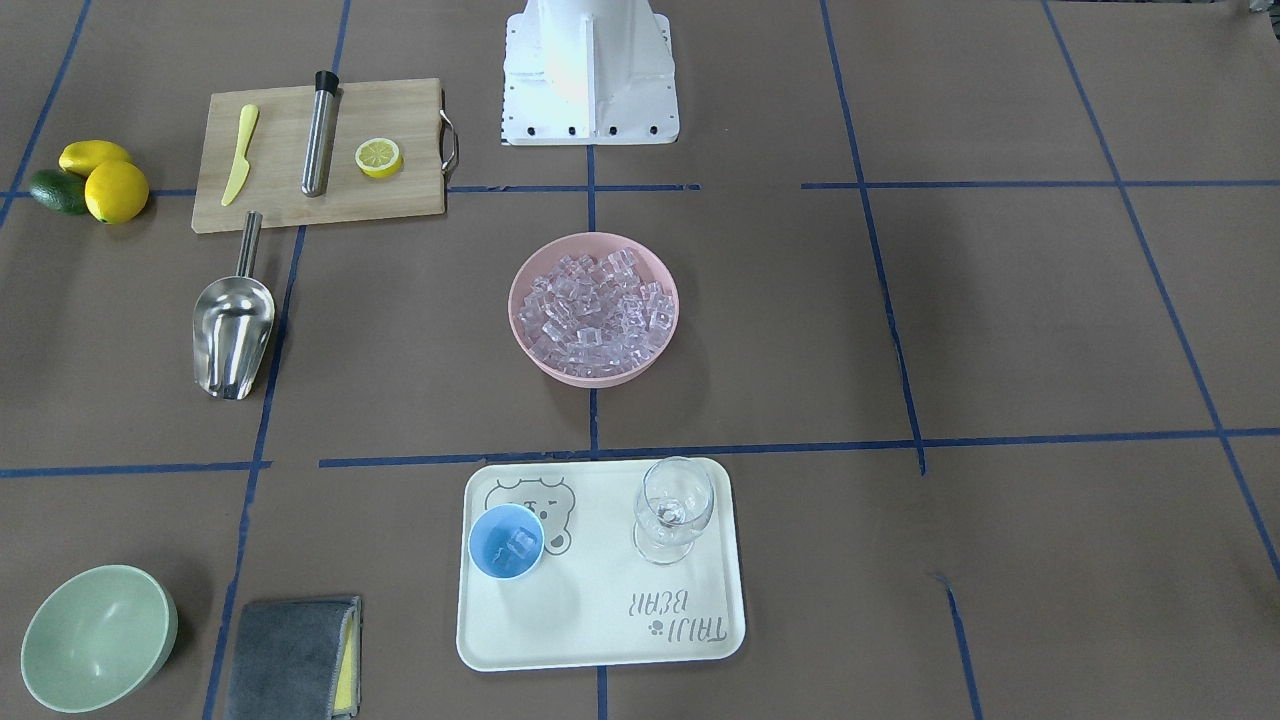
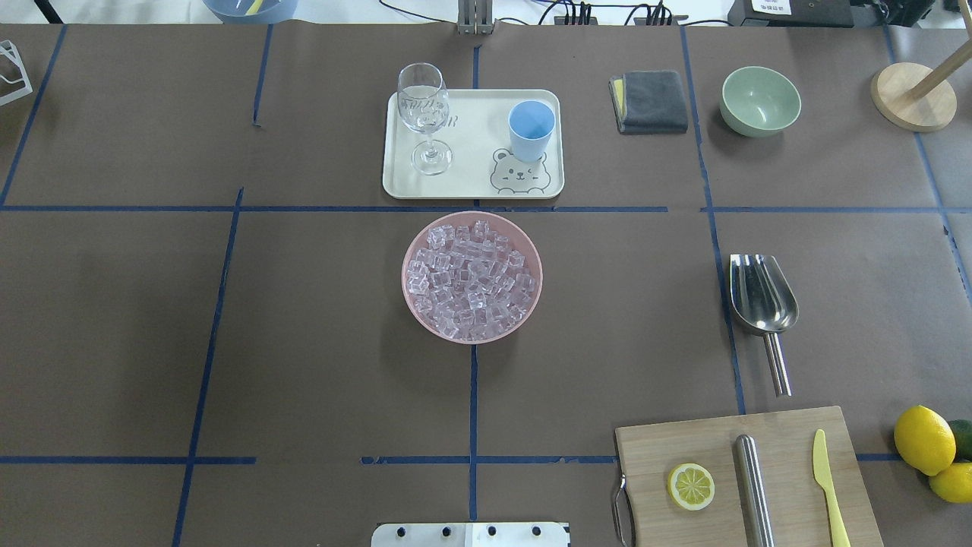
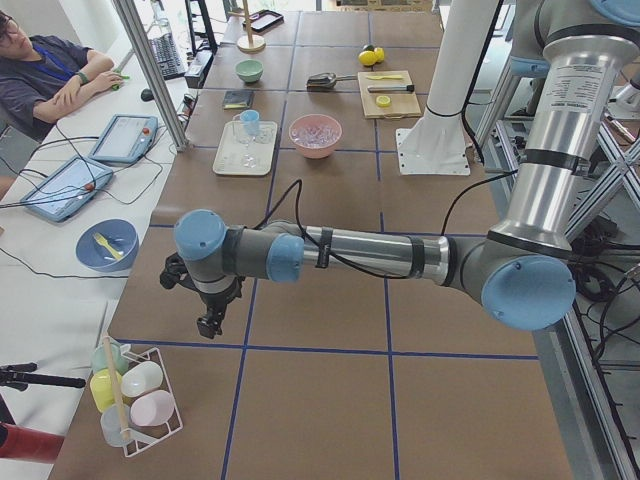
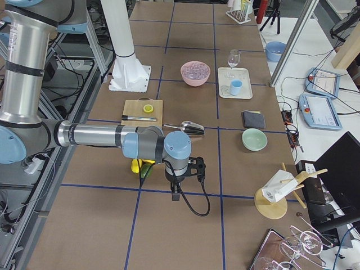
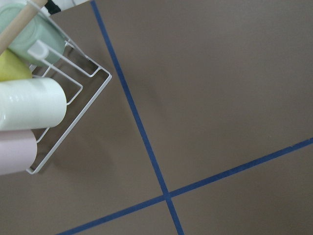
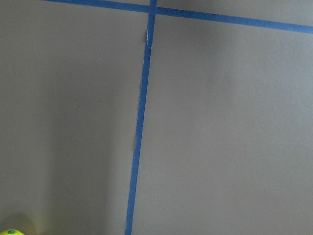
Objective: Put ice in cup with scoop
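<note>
- Left arm (image 3: pixel 380 252) fills the foreground of the left-end view, stretched over the worktop (image 2: pixel 304 342). Its left tool (image 3: pixel 209 322) hangs well above the brown paper near a wire rack (image 3: pixel 135 400) of pastel cups. It shows only from this side, and it is open.
- At the opposite end the right tool (image 4: pixel 175 196) hangs well above a blue tape line. It is beside the lemons (image 4: pixel 136 165), which its arm partly hides. It is open too.
- On the robot's right the scoop (image 1: pixel 233 335) lies hollow side up on bare paper. Its handle end stops just short of the cutting board (image 1: pixel 280 150), with open room on its other sides.
- At the centre, ice (image 1: pixel 595 308) heaps a pink bowl (image 1: pixel 528 345) that sits on the middle tape line, between the robot's base and the tray (image 1: pixel 600 620) and well apart from the scoop.
- The cup (image 1: pixel 506 541) stands upright on the tray's corner nearer the scoop side, with a few cubes inside. A stemmed glass (image 1: pixel 673 510) stands apart from it on the same tray.
- The widest open stretch of worktop lies to the robot's left of bowl and tray.
- The left wrist view catches much of the rack. In the right wrist view a yellow sliver (image 6: pixel 10 231) is cut off at the bottom edge.
</note>
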{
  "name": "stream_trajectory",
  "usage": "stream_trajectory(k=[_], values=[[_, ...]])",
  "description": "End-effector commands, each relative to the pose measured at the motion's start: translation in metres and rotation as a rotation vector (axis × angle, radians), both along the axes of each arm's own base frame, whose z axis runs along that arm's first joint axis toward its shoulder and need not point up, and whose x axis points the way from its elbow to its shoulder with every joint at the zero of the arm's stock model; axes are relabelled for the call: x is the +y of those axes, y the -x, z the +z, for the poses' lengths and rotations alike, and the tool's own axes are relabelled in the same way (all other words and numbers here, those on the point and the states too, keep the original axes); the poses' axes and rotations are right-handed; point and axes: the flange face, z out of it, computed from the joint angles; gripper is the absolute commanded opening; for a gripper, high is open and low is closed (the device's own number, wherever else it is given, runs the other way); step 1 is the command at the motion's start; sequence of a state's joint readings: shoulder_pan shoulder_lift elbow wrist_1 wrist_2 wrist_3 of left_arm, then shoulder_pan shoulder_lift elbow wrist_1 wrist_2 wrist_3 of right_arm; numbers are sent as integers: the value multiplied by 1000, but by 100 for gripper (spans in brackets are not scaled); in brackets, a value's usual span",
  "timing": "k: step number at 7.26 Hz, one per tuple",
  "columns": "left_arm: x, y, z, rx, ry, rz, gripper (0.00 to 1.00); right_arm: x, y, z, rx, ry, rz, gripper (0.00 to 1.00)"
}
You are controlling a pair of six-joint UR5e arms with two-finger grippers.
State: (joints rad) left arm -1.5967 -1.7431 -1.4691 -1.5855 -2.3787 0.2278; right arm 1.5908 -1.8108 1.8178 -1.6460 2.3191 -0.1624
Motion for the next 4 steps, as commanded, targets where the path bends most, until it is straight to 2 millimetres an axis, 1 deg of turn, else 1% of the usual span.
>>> stream_trajectory(k=[1,2,3,4], values=[[28,0,19,21,54,-45,100,-9,2,-7,-40,-15,4,100],[36,0,25,19,47,-46,100,-7,0,-7,-31,-23,0,100],[33,0,22,10,43,-47,100,-5,0,-2,-30,-16,-6,100],[34,0,16,9,31,-47,100,-7,0,-4,-28,-22,-6,100]])
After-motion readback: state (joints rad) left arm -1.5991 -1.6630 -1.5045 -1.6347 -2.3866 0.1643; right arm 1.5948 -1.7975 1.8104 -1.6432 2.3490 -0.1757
